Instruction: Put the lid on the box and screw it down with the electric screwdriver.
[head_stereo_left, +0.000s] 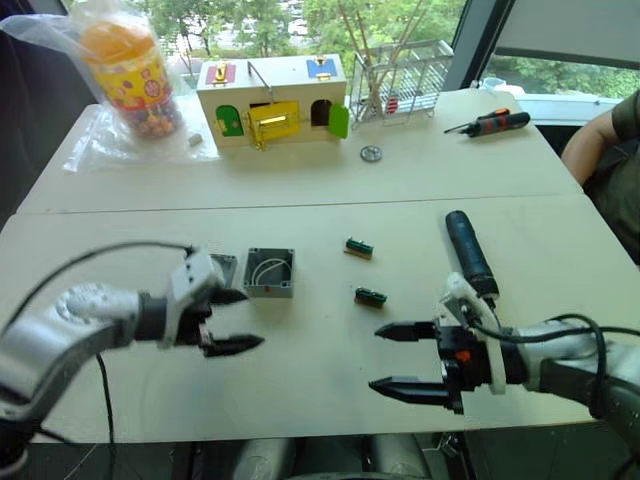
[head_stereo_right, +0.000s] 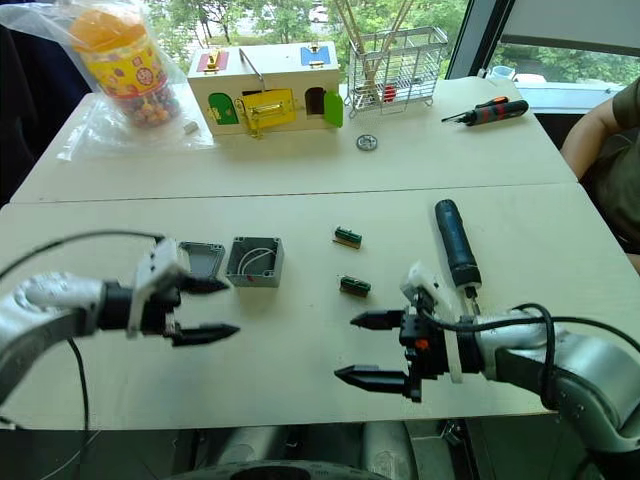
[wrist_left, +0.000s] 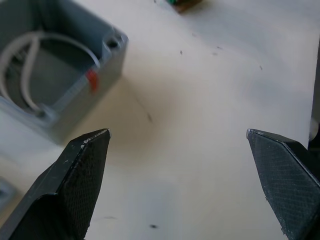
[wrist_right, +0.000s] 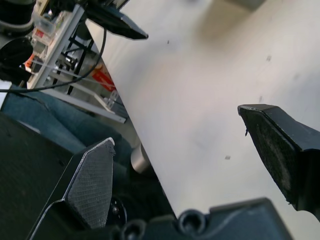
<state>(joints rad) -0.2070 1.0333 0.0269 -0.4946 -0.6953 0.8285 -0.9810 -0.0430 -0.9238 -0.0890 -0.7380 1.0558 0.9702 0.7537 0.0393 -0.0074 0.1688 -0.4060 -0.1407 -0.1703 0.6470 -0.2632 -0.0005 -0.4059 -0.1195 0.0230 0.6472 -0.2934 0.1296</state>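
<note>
The grey box (head_stereo_left: 270, 272) stands open-topped on the table, with white wires inside and a red mark (wrist_left: 91, 80) on one side. Right beside it on the left lies the grey lid (head_stereo_right: 203, 260), partly hidden by my left gripper (head_stereo_left: 250, 320). That gripper is open and empty, hovering just in front of the box and lid. The dark electric screwdriver (head_stereo_left: 468, 250) lies on the table to the right, its bit end hidden behind my right wrist. My right gripper (head_stereo_left: 375, 358) is open and empty, low over the table near the front edge, pointing left.
Two small green parts (head_stereo_left: 359, 247) (head_stereo_left: 370, 296) lie between box and screwdriver. At the back stand a wooden toy house (head_stereo_left: 272, 100), a wire rack (head_stereo_left: 400, 80), a bagged jar (head_stereo_left: 130, 75), a metal washer (head_stereo_left: 371, 153) and a red-and-black hand screwdriver (head_stereo_left: 490, 123). A person's arm (head_stereo_left: 600, 140) is at far right.
</note>
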